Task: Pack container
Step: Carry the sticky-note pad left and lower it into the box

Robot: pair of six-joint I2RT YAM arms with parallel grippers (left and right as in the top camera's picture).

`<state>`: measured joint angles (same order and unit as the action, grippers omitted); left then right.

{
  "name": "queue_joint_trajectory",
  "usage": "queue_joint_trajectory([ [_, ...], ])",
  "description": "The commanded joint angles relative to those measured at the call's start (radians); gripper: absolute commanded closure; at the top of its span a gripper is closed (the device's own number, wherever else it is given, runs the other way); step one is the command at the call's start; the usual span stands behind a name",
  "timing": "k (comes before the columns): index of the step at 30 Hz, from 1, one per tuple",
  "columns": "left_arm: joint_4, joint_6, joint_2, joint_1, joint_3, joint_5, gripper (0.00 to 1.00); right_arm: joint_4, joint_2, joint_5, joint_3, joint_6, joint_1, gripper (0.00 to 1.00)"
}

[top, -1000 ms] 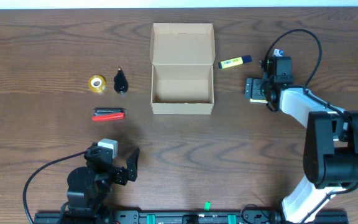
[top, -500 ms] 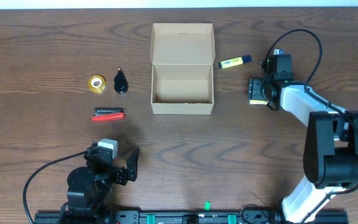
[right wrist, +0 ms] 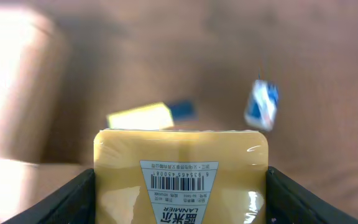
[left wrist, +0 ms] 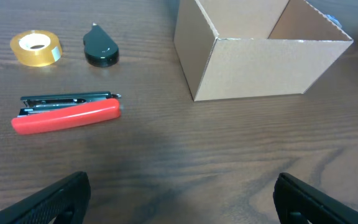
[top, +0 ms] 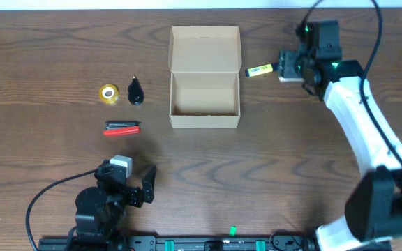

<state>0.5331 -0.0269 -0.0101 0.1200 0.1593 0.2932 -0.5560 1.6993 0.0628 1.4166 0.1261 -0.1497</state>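
The dark wooden worktop [top: 47, 42] carries everything. The container [top: 205, 120], a tan cardboard box, sits near its far middle with the flap lid folded back flat behind it and nothing showing inside. The white right arm [top: 354, 118] reaches to the far right of the container. The left gripper [top: 144, 187] rests near the front edge, well apart from all the items, its fingers spread wide with nothing between them. The right gripper [top: 289, 64] is clenched on a yellow plastic-wrapped pad [right wrist: 182, 162] with a barcode label, holding it just right of a yellow highlighter [top: 264, 69] with a blue end that lies beside the lid. Left of the container lie a red stapler [top: 122, 128], a black teardrop-shaped item [top: 135, 92] and, touching or just beside it, a roll of yellow tape [top: 109, 93]. A small blue-and-white object [right wrist: 261, 104] in the right wrist view is too blurred to identify.
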Motion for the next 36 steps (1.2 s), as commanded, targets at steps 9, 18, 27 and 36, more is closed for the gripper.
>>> queue_joint_trajectory([
  [9,0.001,-0.006,0.006,0.004,-0.012,0.017,0.05,0.097,-0.010,-0.010,0.069,0.140,-0.306,0.46],
  [18,0.001,-0.006,0.006,0.004,-0.012,0.017,0.05,0.114,0.121,0.081,0.069,0.365,-0.498,0.47],
  [27,0.001,-0.006,0.006,0.004,-0.012,0.017,0.05,0.096,0.235,0.143,0.069,0.496,-0.556,0.50],
  [36,0.001,-0.006,0.006,0.004,-0.012,0.017,0.05,0.095,0.270,0.149,0.069,0.567,-0.557,0.51],
])
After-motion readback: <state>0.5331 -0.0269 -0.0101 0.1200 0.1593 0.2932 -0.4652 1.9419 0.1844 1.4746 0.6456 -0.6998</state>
